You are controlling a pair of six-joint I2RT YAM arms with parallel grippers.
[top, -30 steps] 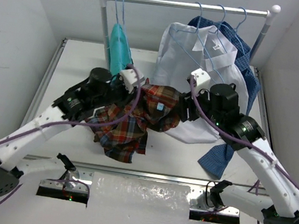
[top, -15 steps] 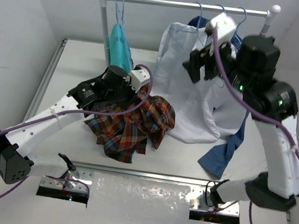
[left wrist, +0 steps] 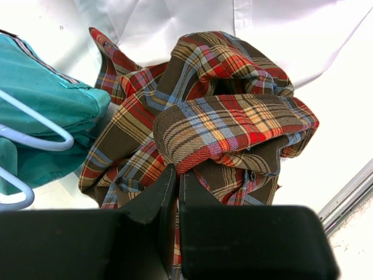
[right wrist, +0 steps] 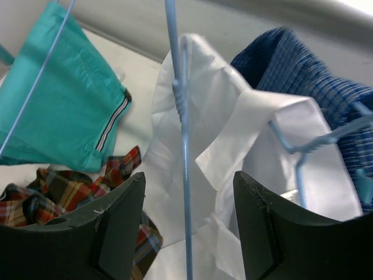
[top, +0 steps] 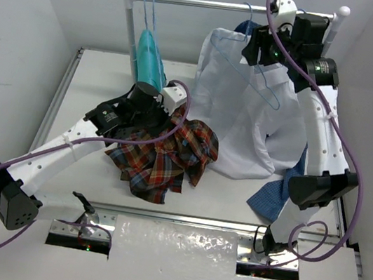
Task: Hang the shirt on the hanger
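**Top view:** You're on the hanger fetch. The right tool is up at the rail, at the neck of the hanger, which hangs in front of the white shirt. The left tool is down on the shirt. The shirt is bunched on the counter, well apart from the hanger and just beside the white shirt's hem. The shirt isn't on the hanger yet.

**Left wrist:** The left tool is closed to a thin slit, with its tips buried in a plaid fold of the shirt. I read that as a pinch on the cloth, but I can't see which part of the shirt it has. The teal garment sits just left of it.

**Right wrist:** The right tool is wide open and holds nothing. The hanger wire runs straight down between the fingers, roughly centred and touching neither one. Its twisted neck is just above the tips. The white shirt is right behind it, with the blue checked shirt further right. The shirt shows low left, far from this tool.

**Next, as I judge it:** Close on the wire just below the twist, lift so the hook clears the rail, then bring the hanger down to the shirt. Watch the white collar behind the wire, because you could easily pinch it along with the hanger.
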